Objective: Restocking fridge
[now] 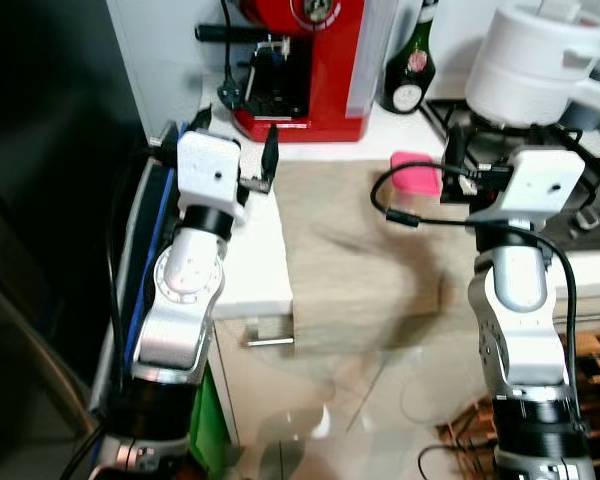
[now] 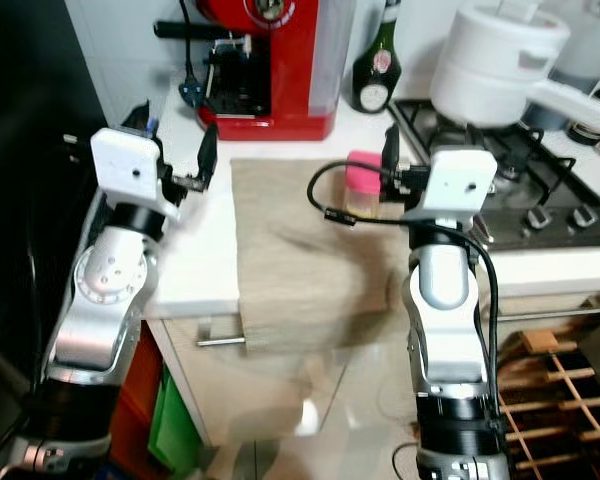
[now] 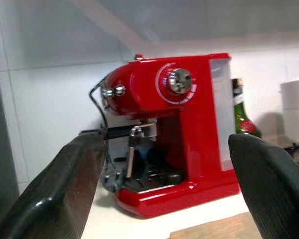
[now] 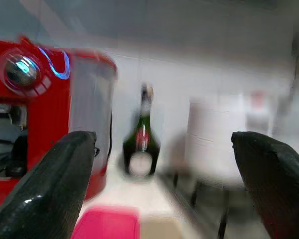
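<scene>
On a white kitchen counter (image 1: pixel 255 270), a pink-lidded jar (image 2: pixel 364 186) sits half hidden behind the spread-fingered right gripper (image 4: pixel 164 194), the green bottle's (image 4: pixel 141 144) label blurred unreadable, left gripper (image 3: pixel 167 194) likewise parted.

I'm looking at a home kitchen. The clearest sign is the red espresso machine (image 1: pixel 305 65) standing at the back of a white countertop (image 1: pixel 255 260), against a pale tiled wall (image 3: pixel 50 94). Just beside the machine, on its stove side, stands a dark green bottle (image 1: pixel 410 65). Further along from the machine is a gas hob (image 2: pixel 525 190) with black grates and knobs, carrying a big white pot (image 1: pixel 540 60). In front of the machine lies a beige cloth (image 1: pixel 365 260). Below the hob I see a wooden rack (image 2: pixel 550 385).
</scene>
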`<state>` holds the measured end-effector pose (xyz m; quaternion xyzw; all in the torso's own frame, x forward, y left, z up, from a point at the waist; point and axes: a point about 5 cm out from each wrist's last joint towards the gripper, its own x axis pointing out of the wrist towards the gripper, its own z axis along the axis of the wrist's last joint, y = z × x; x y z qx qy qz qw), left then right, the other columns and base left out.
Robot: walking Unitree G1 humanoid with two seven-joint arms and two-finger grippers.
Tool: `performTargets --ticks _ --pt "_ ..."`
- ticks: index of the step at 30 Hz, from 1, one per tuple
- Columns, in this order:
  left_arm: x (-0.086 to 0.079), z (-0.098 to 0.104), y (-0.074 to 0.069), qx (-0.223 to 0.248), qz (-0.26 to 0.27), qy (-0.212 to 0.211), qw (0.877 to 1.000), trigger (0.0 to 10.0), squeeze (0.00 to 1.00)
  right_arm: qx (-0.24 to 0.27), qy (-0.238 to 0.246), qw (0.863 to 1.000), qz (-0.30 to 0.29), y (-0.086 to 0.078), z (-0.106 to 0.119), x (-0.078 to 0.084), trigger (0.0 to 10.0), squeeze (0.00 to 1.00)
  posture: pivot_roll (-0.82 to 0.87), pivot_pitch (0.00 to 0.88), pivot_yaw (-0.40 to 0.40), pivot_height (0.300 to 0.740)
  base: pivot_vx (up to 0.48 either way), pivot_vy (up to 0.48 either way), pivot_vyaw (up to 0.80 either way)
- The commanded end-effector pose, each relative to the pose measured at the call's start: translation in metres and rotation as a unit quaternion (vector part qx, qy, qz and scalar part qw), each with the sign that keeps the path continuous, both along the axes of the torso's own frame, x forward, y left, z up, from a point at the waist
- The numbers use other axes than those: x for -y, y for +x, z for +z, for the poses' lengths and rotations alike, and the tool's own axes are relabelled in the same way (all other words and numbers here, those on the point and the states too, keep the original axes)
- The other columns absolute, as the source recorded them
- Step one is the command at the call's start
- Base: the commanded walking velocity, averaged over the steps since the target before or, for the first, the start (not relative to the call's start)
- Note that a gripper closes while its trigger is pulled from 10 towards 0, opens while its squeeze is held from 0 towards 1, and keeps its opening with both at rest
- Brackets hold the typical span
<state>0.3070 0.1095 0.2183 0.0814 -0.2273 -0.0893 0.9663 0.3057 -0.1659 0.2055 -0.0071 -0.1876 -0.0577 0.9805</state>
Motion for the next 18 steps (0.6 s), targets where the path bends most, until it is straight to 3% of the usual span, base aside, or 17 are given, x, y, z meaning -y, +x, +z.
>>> performTargets --ticks 1,7,18 --pt "0.006 -0.003 -0.002 -0.006 -0.015 0.008 1.000 10.0 0.00 -0.066 0.042 0.997 0.001 0.006 -0.015 0.000 10.0 0.00 0.02 0.000 -0.014 0.740 0.000 0.000 0.00" --pt "0.006 -0.002 -0.001 -0.007 -0.020 0.013 1.000 10.0 0.00 -0.132 0.057 0.989 0.021 0.025 -0.027 -0.011 10.0 0.00 0.02 0.000 0.004 0.740 0.000 0.000 0.00" --pt "0.005 -0.002 -0.002 -0.010 -0.017 0.015 1.000 10.0 0.00 -0.156 0.059 0.986 0.029 0.039 -0.019 -0.021 10.0 0.00 0.03 0.000 0.005 0.740 0.000 0.000 0.00"
